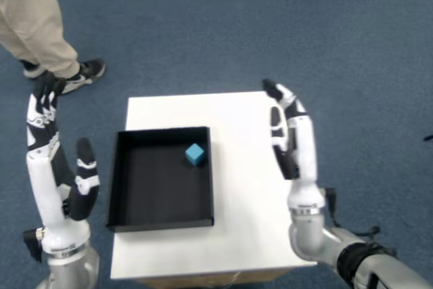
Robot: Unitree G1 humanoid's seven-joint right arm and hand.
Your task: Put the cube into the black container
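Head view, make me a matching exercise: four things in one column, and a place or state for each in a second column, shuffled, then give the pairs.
Things:
1. blue cube
2. black container
3. right hand
4. left hand

Places or states:
A. raised beyond the table's left edge
B. open, raised over the table's right side, holding nothing
C. inside the tray, near its far right corner
D. resting on the white table, left of centre

Pairs: 1-C, 2-D, 3-B, 4-A

You see a light blue cube (pixel 195 154) in the black container (pixel 160 218), on a white table (pixel 247 126); blue carpet (pixel 352 45) all around; the white-and-black right hand (pixel 291 141) at three o'clock.
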